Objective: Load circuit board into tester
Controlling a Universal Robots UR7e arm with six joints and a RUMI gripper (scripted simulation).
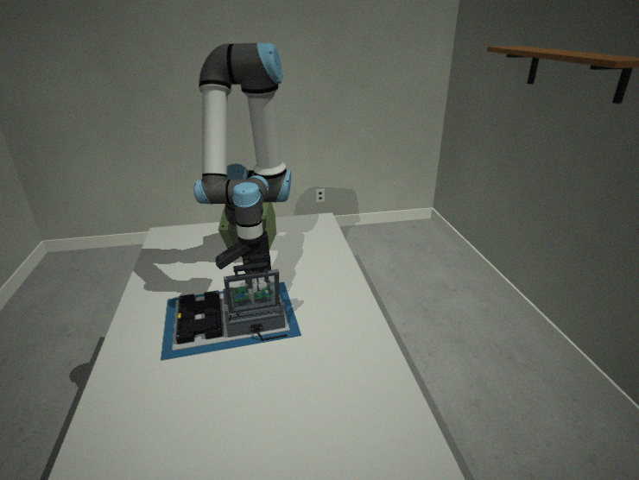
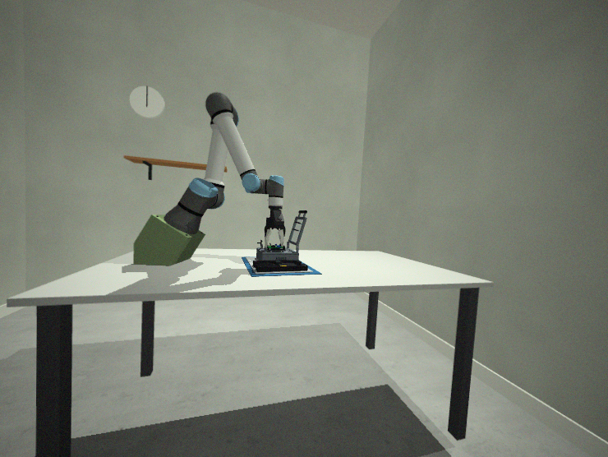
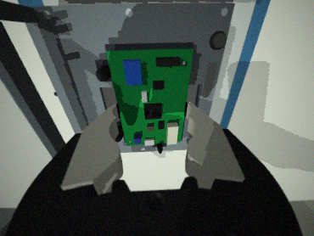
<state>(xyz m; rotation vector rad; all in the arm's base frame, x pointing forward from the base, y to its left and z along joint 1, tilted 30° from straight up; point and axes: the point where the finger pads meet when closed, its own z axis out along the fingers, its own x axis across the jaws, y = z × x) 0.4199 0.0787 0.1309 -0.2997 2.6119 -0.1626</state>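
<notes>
The circuit board (image 3: 136,95) (image 2: 275,246) is level, component side up, over the bed of the tester (image 1: 243,327) (image 2: 277,256) (image 3: 170,21). My gripper (image 3: 152,103) (image 2: 274,244) is shut on its two long edges. The white connector (image 3: 172,133) is at the board's lower right in the wrist view. A round black post (image 3: 218,40) stands beyond its upper right; another black post (image 3: 103,73) is at its left. I cannot tell which is the lone post. The pins and any gap below the board are hidden. The lid (image 1: 251,276) (image 2: 301,232) stands open. The black tray (image 1: 186,330) (image 2: 279,267) holds no visible board.
The tray and tester stand side by side on a blue-edged mat (image 1: 227,346). The upright lid is close beside my gripper, on the side toward the top camera. A thin black cable (image 1: 274,337) lies at the tester's front.
</notes>
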